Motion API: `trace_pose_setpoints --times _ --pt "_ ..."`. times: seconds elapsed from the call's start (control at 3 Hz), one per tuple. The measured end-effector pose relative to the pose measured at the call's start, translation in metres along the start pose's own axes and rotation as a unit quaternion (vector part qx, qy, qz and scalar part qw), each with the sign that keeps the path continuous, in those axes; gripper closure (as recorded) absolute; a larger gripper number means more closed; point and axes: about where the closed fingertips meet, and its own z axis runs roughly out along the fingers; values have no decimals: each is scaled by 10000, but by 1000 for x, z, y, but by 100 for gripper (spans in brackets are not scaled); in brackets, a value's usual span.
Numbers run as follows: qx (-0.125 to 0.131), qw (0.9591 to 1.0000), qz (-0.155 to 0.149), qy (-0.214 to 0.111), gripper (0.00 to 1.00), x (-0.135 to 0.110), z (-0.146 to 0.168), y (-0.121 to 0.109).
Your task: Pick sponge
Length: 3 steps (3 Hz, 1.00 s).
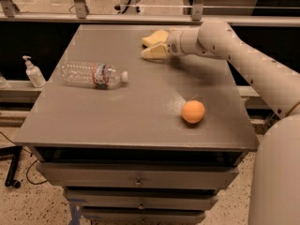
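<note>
Sponge (157, 36) lies flat nr desk (117, 121) far edge, long axis approx left-right. Claw (151, 53) just beside its near side; spread.

Grey table (117, 121) bearing a bottle (93, 74) and a ball (193, 111), drawers (138, 177) beneath.
The clear plastic bottle lies on its side at the left, cap pointing right; the orange ball sits well apart from it, near the front right. A pump bottle (33, 73), perhaps hand sanitiser, stands on a ledge (18, 89) off the left edge. The gripper (154, 51) is at the table's far side.
</note>
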Motion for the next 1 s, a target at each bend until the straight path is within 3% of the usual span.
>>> trace_pose_setpoints --times 1.0 --pt "51 9998 -141 -126 87 -10 -3 -9"
